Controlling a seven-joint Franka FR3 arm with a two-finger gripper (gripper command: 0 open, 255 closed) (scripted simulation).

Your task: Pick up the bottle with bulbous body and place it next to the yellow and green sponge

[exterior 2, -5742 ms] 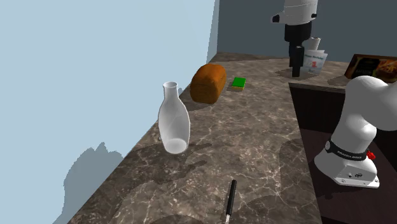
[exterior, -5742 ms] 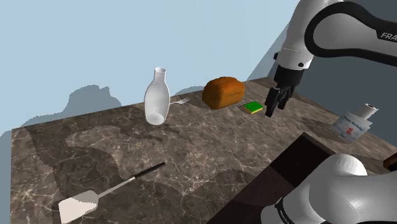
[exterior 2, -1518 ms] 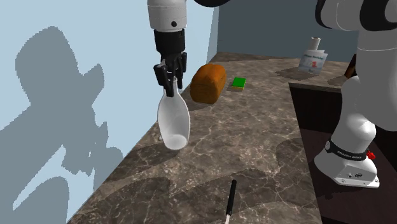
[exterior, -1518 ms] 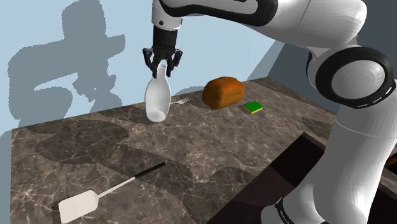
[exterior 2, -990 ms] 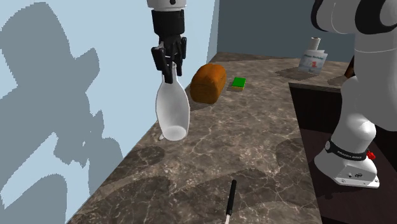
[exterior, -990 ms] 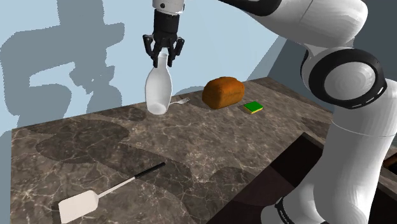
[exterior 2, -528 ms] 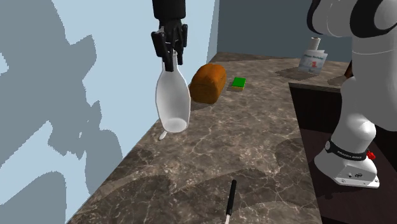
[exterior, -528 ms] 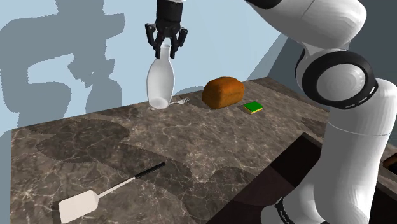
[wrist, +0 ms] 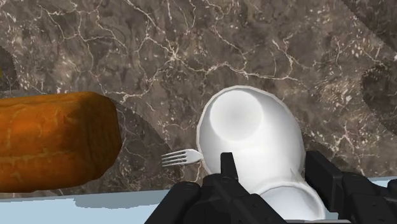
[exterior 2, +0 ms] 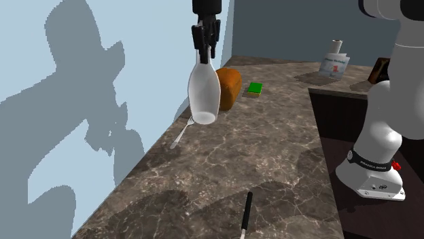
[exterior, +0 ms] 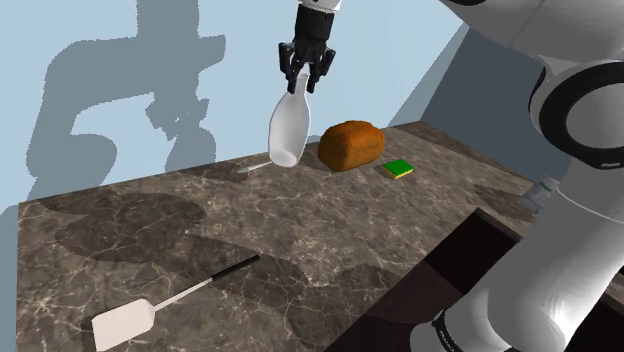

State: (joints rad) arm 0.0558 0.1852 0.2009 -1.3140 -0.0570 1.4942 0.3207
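Observation:
The white bottle (exterior: 287, 128) with a bulbous body hangs in the air above the marble counter, neck up and slightly tilted. My black gripper (exterior: 305, 70) is shut on its neck. The second exterior view has the bottle (exterior 2: 203, 92) held by the gripper (exterior 2: 204, 42) just in front of the bread loaf. In the wrist view the bottle (wrist: 254, 137) sits clasped between my fingers (wrist: 230, 173), above a fork. The yellow and green sponge (exterior: 399, 169) lies on the counter just past the loaf, also seen as the sponge (exterior 2: 255, 89) in the second exterior view.
A brown bread loaf (exterior: 351, 145) stands between the bottle and the sponge. A fork (exterior 2: 180, 135) lies by the wall under the bottle. A spatula (exterior: 165, 302) lies near the shoulder view's lower left. A small labelled container (exterior 2: 336, 62) stands at the counter's far end.
The gripper has lifted the bottle off the counter and carried it toward the loaf and sponge. The fork that lay behind the bottle is now uncovered.

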